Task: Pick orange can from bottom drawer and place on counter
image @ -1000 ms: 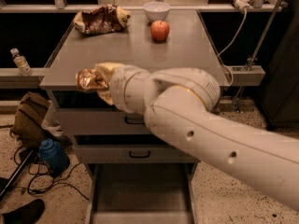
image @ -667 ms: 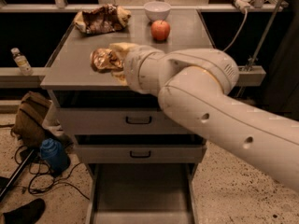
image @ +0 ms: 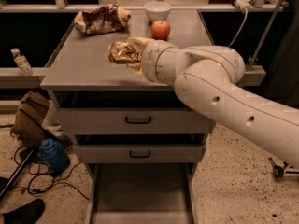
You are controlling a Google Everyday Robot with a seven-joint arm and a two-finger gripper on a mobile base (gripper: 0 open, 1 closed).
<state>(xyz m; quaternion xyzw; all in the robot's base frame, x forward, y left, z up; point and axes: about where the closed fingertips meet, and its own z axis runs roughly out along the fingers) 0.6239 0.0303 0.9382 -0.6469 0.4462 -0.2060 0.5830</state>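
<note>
Gripping the orange can point(image: 119, 52) between pale, cream-coloured fingers, the gripper point(image: 127, 55) sits over the middle of the counter point(image: 79, 66), its jaws closed onto the can's sides. The can lies tilted with one end facing the camera. Its body is a crinkled, shiny orange-gold with a duller silvery end, and whether it touches the surface below cannot be told. Behind the gripper runs the arm point(image: 224, 90), a thick, smooth off-white tube with rounded joints and a few small dark holes, reaching in from the lower right. The counter is a flat grey rectangle with a faint sheen. At its far edge stand a round red-orange apple point(image: 160, 30) and, just behind it, a small white bowl point(image: 157, 9), and in the far left corner lies a wrinkly brown-and-yellow snack bag point(image: 100, 18). Below the top are two shallow grey drawers point(image: 163, 121), each with a black bar handle. Under them the bottom drawer point(image: 140, 195) is pulled out, showing a wide, plain grey floor between grey walls. A speckled stone floor point(image: 224, 181) surrounds the cabinet, with a brown bag point(image: 30, 118) and a blue bundle point(image: 52, 154) to the left.
</note>
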